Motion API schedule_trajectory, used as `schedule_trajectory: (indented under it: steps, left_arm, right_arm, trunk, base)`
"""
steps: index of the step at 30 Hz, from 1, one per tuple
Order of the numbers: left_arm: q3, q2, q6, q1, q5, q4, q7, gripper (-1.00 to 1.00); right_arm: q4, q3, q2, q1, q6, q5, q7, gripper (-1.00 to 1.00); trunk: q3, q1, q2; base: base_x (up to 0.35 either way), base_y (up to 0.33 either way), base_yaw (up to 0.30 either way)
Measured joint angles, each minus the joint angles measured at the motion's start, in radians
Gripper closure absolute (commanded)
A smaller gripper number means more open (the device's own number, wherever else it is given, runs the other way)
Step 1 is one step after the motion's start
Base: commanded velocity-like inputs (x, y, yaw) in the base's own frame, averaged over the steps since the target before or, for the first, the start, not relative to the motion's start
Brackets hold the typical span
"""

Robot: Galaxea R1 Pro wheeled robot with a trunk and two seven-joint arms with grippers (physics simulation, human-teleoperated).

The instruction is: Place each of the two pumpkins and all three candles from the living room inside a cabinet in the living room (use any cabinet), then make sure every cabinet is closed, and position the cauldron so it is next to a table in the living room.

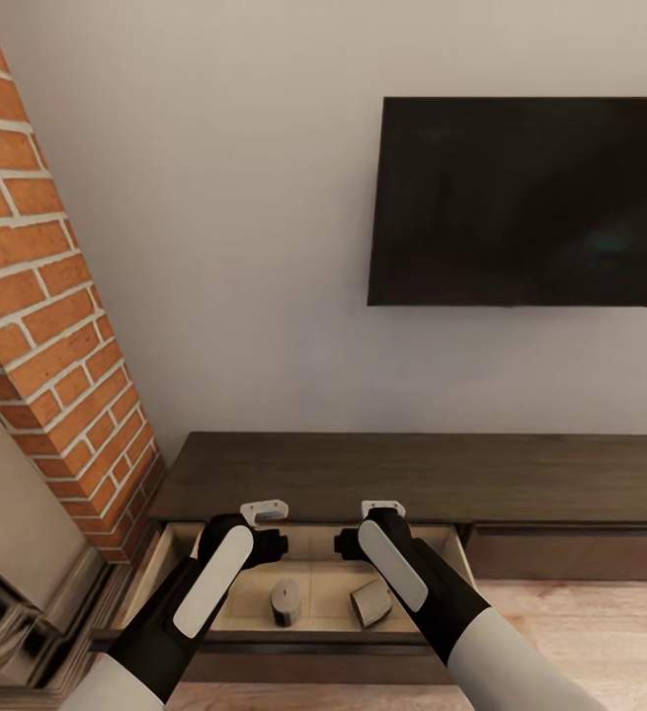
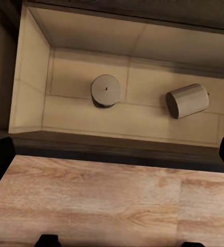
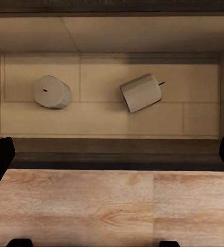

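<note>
The long, dark-brown cabinet (image 1: 412, 474) stands against the wall with one drawer (image 1: 155, 573) pulled out, its pale tan inside showing. Two grey-beige candles are in the drawer: one upright (image 1: 285, 602) (image 2: 106, 90) (image 3: 51, 91), the other on its side (image 1: 370, 602) (image 2: 187, 100) (image 3: 141, 92). My left gripper (image 1: 264, 523) (image 2: 113, 157) and right gripper (image 1: 372, 523) (image 3: 112, 154) hover side by side above the drawer. Both are open, with nothing between the fingers. The pumpkins, cauldron and table are out of view.
A black wall-mounted TV (image 1: 521, 197) hangs above the cabinet. The brick fireplace (image 1: 46, 296) rises close on the left, right beside the open drawer. Light wood plank floor (image 1: 580, 632) lies in front of the cabinet to the right.
</note>
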Motion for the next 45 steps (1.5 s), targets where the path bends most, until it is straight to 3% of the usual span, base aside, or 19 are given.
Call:
schedule_trajectory:
  steps: [30, 36, 45]
  left_arm:
    - [0.008, 0.006, 0.0, 0.0, 0.007, 0.009, -0.001, -1.0]
    - [0.063, 0.027, 0.024, 0.0, 0.014, 0.022, -0.012, -1.0]
    - [0.082, 0.025, 0.072, 0.0, 0.011, 0.041, -0.015, -1.0]
  right_arm:
    - [0.0, 0.0, -0.002, 0.0, -0.002, 0.001, 0.0, -1.0]
    - [0.0, -0.001, -0.003, 0.0, -0.003, 0.001, 0.0, -1.0]
    - [-0.001, -0.001, -0.004, 0.0, -0.006, 0.001, 0.002, -1.0]
  trunk:
    - [0.094, -0.115, 0.21]
    - [0.113, -0.138, 0.252]
    - [0.119, -0.146, 0.266]
  base:
    - [0.0, 0.0, 0.0]
    - [0.0, 0.0, 0.0]
    - [0.0, 0.0, 0.0]
